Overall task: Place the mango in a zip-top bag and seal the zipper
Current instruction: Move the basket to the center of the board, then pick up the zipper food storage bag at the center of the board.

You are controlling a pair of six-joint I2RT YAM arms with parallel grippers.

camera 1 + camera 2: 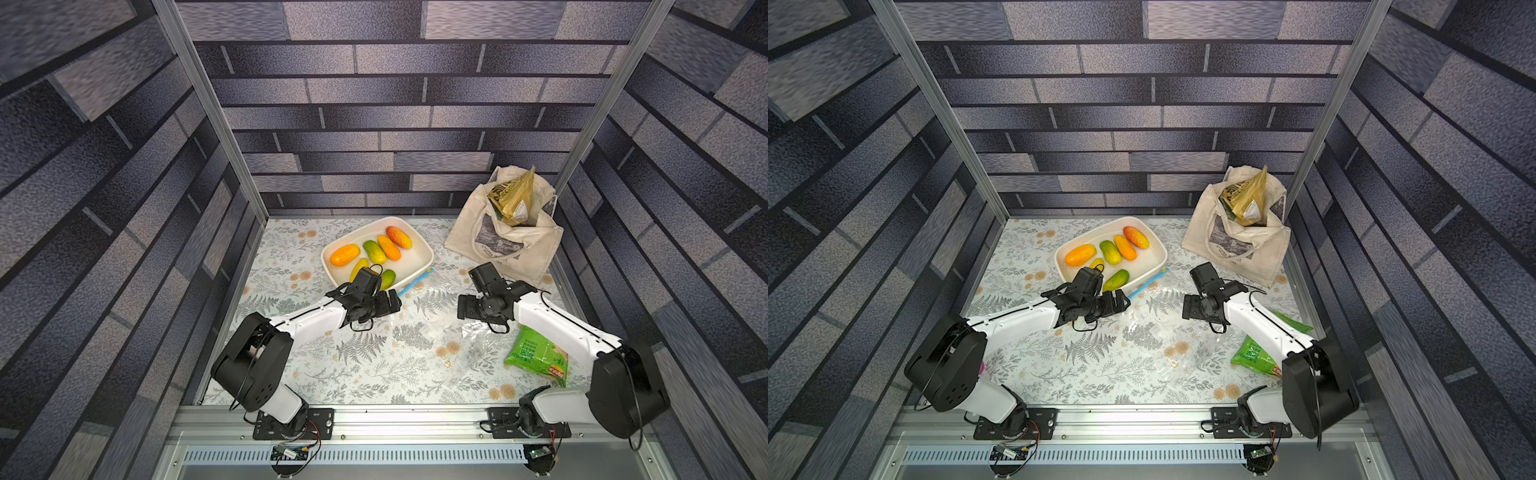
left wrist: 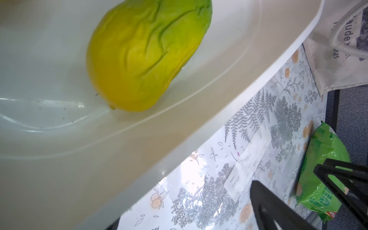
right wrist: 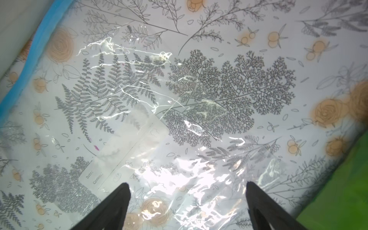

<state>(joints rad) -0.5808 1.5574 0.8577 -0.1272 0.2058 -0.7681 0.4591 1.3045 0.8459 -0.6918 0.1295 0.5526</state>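
1. The zip-top bag (image 3: pixel 159 111) lies flat on the bench, just beside the white tray (image 1: pixel 430 257), with its zipper (image 1: pixel 415 281) along the rim of the tray
2. The green-yellow mango (image 2: pixel 147 55) lies inside the tray, among other mangoes
3. The left gripper (image 1: pixel 392 301) is just beside the tray; its jaws are open and hold nothing
4. The right gripper (image 3: pixel 187 185) is over the bag, near the tray; its jaws stand wide apart and hold nothing

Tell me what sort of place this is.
Probably a staged robot test booth, not a real room: brick-print wall panels, bare metal frame posts, and a flowered table cover.
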